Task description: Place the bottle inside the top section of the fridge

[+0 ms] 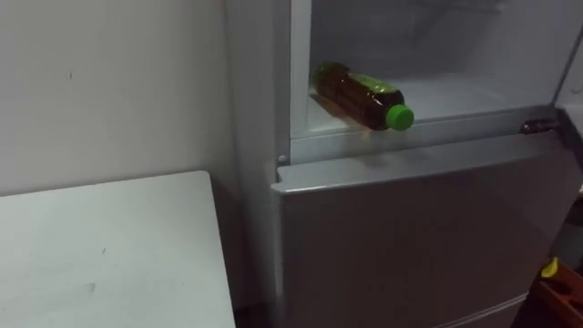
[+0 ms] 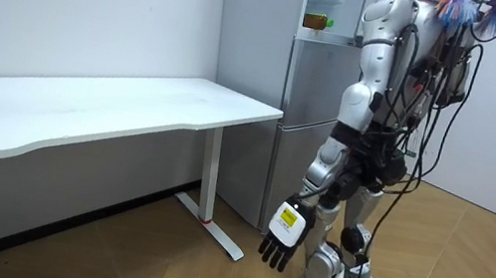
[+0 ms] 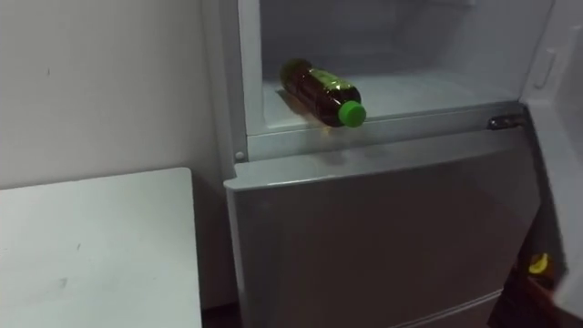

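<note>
A brown bottle (image 1: 357, 94) with a green cap (image 1: 399, 117) lies on its side on the floor of the open upper fridge compartment (image 1: 474, 91), at its front left, cap toward me. It also appears as a small shape in the room view as the bottle (image 2: 316, 19). I stand facing the fridge. My left hand (image 2: 279, 243) hangs at my side near knee height, fingers relaxed and holding nothing, far below the bottle.
The lower fridge door (image 1: 410, 237) is closed beneath the compartment. The upper door (image 1: 572, 55) stands open at the right. A white table (image 1: 109, 255) sits left of the fridge against the wall. Something small and yellow (image 1: 549, 267) shows at the lower right.
</note>
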Controlling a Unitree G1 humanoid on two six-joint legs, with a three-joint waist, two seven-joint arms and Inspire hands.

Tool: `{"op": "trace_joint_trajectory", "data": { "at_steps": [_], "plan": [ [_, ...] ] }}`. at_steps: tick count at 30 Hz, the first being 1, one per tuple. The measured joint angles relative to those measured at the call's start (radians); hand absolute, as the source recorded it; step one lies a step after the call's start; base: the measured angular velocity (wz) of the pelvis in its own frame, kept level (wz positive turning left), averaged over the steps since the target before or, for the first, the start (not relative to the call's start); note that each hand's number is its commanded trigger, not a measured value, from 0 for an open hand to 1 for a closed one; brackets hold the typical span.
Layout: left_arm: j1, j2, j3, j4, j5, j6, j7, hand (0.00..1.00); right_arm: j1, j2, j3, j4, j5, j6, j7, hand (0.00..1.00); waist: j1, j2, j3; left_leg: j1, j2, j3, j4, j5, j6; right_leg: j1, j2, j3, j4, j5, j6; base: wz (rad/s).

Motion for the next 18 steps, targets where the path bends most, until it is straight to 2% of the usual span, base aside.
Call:
{"op": "trace_joint_trajectory", "data": {
  "at_steps": [4,8,18],
  "plan": [
    [-0.011,0.0,-0.028,-0.002,0.017,0.013,0.0,0.0,-0.034,0.0,0.02,-0.042,-0.062,-0.001,0.046,0.0,0.009,0.002,-0.0022,-0.005,0.005,-0.002,0.001,0.001,-0.001,0.01,0.005,-0.013,-0.032,0.017,-0.001,0.03],
    [-0.01,0.0,-0.048,-0.011,0.018,0.032,0.001,0.0,-0.052,0.002,0.063,-0.042,-0.091,-0.004,0.08,0.0,0.015,0.0,-0.0103,-0.001,0.005,-0.008,0.001,0.0,-0.002,0.021,0.006,-0.02,-0.038,0.019,-0.001,0.05],
    [-0.007,0.0,-0.071,-0.043,0.016,0.043,0.004,0.0,-0.052,0.004,0.14,-0.042,-0.089,-0.001,0.147,0.0,0.039,-0.01,-0.0087,0.002,0.01,-0.018,0.011,-0.003,-0.006,0.037,0.004,-0.03,-0.04,0.02,-0.003,0.03]
  ]
}}
